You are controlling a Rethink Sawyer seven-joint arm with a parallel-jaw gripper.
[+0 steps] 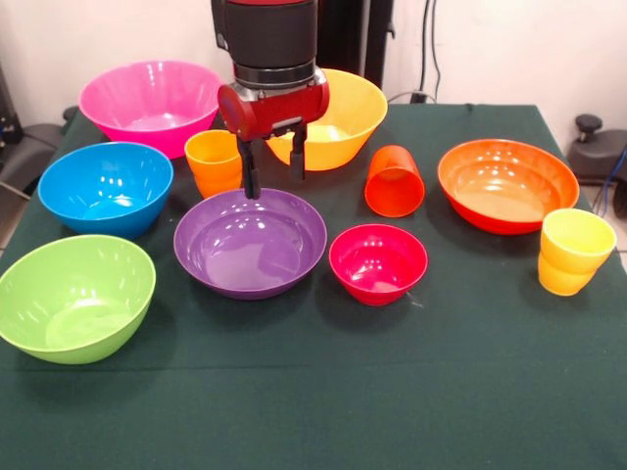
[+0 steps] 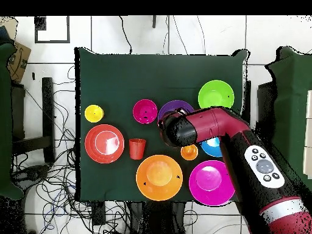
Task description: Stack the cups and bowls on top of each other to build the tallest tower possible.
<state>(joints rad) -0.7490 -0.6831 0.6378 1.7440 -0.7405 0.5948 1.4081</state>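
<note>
My gripper (image 1: pixel 274 168) is open and empty, its fingers (image 1: pixel 251 174) hanging just above the far rim of the purple bowl (image 1: pixel 250 240). The ribbed orange cup (image 1: pixel 214 162) stands to its left and the yellow bowl (image 1: pixel 343 117) behind it. The red-orange cup (image 1: pixel 394 181) is tilted with its mouth toward the camera. The small magenta-red bowl (image 1: pixel 377 262), orange-red bowl (image 1: pixel 506 183), yellow cup (image 1: pixel 573 250), pink bowl (image 1: pixel 152 103), blue bowl (image 1: pixel 106 186) and green bowl (image 1: pixel 73 294) each stand alone. In the overhead view the arm (image 2: pixel 207 125) hides the gripper and part of the purple bowl (image 2: pixel 173 108).
Everything stands on a dark green cloth (image 1: pixel 323 392) over the table. The cloth's front strip holds nothing. Cables and chair parts lie on the floor around the table (image 2: pixel 55 189). In the overhead view the arm covers part of the blue bowl (image 2: pixel 212 146).
</note>
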